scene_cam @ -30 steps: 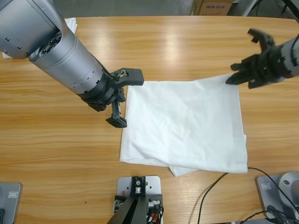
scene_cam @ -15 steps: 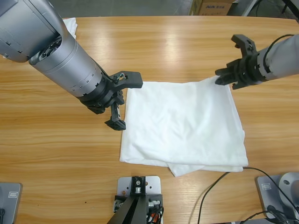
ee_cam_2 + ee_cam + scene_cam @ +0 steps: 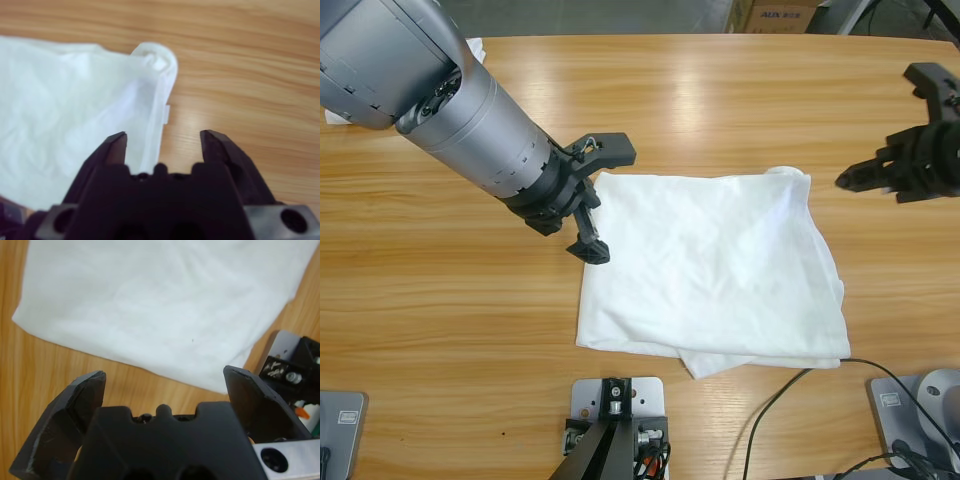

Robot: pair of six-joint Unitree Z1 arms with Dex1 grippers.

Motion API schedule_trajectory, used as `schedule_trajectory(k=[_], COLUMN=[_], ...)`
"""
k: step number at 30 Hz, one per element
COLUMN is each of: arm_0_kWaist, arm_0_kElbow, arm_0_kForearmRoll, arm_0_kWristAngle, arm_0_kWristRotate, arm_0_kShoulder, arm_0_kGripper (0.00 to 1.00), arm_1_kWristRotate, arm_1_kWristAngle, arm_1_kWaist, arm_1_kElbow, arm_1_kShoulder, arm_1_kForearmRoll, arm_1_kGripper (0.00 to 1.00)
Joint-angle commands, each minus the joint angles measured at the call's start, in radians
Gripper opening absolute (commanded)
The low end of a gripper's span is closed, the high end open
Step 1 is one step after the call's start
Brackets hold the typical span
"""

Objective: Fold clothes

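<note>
A folded plain white cotton T-shirt (image 3: 710, 270) lies flat on the long wooden table (image 3: 720, 90), a little right of the table's middle and toward the near edge. It forms a rough rectangle with soft creases; its far right corner is bunched into a small rumpled peak, and a lower layer pokes out beneath the near edge. In the left wrist view a tiny dark speck (image 3: 193, 340) shows on the cloth.

The left gripper (image 3: 600, 200) hangs at the shirt's far left corner with its two black jaws spread wide, one over the far edge, one over the left edge, and nothing between them. The right gripper (image 3: 895, 125) is apart from the shirt, off its right side, jaws parted and empty; its wrist view looks at the bunched corner (image 3: 157, 57) just ahead.

One more piece of white cloth (image 3: 472, 50) peeks out at the far left behind the big silver arm (image 3: 430, 95). A black cable (image 3: 790, 385) curls on the table near the shirt's near right corner. Beyond the table's far edge stands one cardboard box (image 3: 775, 14) on a grey floor.
</note>
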Motion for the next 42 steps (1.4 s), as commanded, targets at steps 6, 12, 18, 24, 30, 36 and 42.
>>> schedule_trajectory(k=[6, 12, 18, 24, 30, 36, 42], arm_0_kWaist=[-0.154, -0.171, -0.267, -0.291, -0.274, -0.248, -0.241], arm_0_kElbow=[0.032, 0.011, 0.030, 0.040, 0.007, -0.021, -0.026], arm_0_kForearmRoll=[-0.020, 0.020, 0.022, -0.021, -0.024, -0.024, -0.023], arm_0_kWristAngle=[0.072, 0.161, 0.143, 0.123, 0.127, 0.130, 0.122], arm_0_kWristRotate=[-0.047, -0.048, -0.105, -0.136, -0.135, -0.159, -0.175], arm_0_kShoulder=[0.099, 0.091, 0.082, 0.153, 0.206, 0.247, 0.262], arm_0_kGripper=[0.041, 0.000, 0.000, 0.000, 0.000, 0.000, 0.000], arm_1_kWristRotate=[-0.108, -0.121, -0.122, -0.122, -0.125, -0.130, -0.142], arm_1_kWristAngle=[0.183, 0.193, 0.230, 0.267, 0.290, 0.286, 0.203], arm_1_kWaist=[0.014, -0.006, -0.015, -0.034, -0.050, -0.064, -0.175], arm_1_kElbow=[-0.021, -0.005, 0.018, 0.071, 0.099, 0.093, 0.092], arm_1_kShoulder=[0.218, 0.204, 0.241, 0.277, 0.317, 0.378, 0.386], arm_1_kForearmRoll=[-0.156, -0.161, -0.162, -0.226, -0.279, -0.305, -0.302], arm_1_kGripper=[0.000, 0.000, 0.000, 0.000, 0.000, 0.000, 0.000])
